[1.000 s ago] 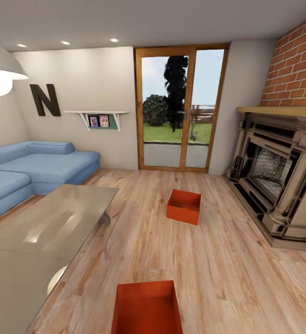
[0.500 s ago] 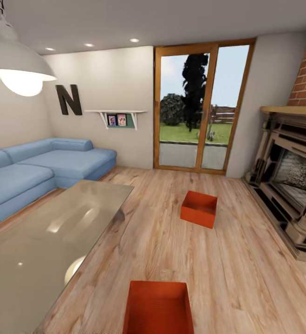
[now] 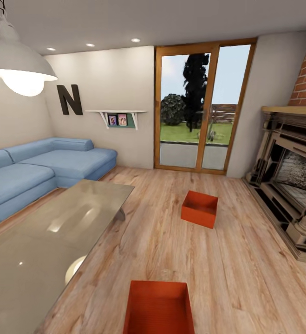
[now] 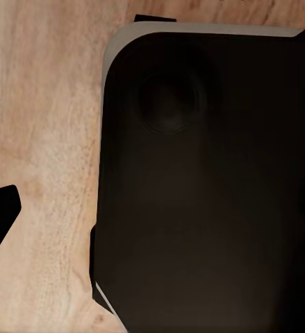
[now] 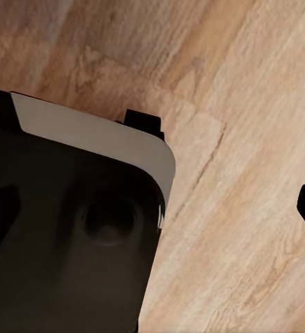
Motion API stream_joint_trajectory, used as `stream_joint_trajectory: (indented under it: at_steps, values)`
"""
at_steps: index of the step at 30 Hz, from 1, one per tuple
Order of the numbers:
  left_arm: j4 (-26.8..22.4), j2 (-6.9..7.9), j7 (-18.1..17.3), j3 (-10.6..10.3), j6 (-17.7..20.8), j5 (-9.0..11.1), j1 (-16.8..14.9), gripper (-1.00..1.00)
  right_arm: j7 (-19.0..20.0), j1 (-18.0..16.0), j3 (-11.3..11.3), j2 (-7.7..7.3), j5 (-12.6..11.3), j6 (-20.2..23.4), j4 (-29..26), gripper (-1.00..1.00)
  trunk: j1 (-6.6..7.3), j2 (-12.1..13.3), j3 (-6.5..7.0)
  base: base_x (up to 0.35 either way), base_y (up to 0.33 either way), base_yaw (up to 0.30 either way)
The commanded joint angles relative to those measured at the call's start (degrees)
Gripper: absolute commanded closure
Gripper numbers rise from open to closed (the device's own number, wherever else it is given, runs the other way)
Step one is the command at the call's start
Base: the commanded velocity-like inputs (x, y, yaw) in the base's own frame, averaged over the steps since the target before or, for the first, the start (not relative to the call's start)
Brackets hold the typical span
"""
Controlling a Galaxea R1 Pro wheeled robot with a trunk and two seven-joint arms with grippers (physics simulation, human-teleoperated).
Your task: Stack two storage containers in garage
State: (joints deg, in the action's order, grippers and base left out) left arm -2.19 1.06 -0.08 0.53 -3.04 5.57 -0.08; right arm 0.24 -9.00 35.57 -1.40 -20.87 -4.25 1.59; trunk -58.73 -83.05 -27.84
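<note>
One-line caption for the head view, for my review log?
Living room: two red-orange storage containers on the wood-plank floor, nearer one at the view's bottom edge, farther one before the garden doors.

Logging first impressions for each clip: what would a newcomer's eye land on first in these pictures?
Two red-orange storage containers stand out on the light wood-plank floor: the near container at the bottom edge of the head view, the far container further on, before the glass garden doors. A blue sofa and glass coffee table lie to the left, a brick fireplace to the right.
</note>
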Motion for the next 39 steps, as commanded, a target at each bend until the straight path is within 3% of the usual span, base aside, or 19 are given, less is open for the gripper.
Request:
stream_joint_trajectory:
  at_steps: [1,13,25,39]
  values:
    - [0.0,0.00,0.0,0.0,-0.1,0.6,0.0,-1.00,0.0,-0.1,0.5,0.07,-0.6,-0.3,0.2,-1.00,0.00,0.0,-0.05,0.000,0.000,-0.197]
    - [0.0,0.00,0.0,0.0,-0.2,0.6,0.0,-1.00,0.0,-0.1,0.5,0.07,-0.5,-0.3,0.2,-1.00,0.00,0.0,-0.05,0.000,0.000,-0.190]
    - [0.0,0.00,0.0,0.0,-0.2,0.6,0.0,-1.00,0.0,-0.1,0.5,0.06,-0.5,-0.2,0.2,-1.00,0.00,0.0,-0.09,0.000,0.000,-0.007]
    - [0.0,0.00,0.0,0.0,-0.1,0.6,0.0,-1.00,0.0,-0.1,0.5,-0.09,-0.5,-0.3,0.2,-1.00,0.00,0.0,-1.23,0.000,0.000,0.000]
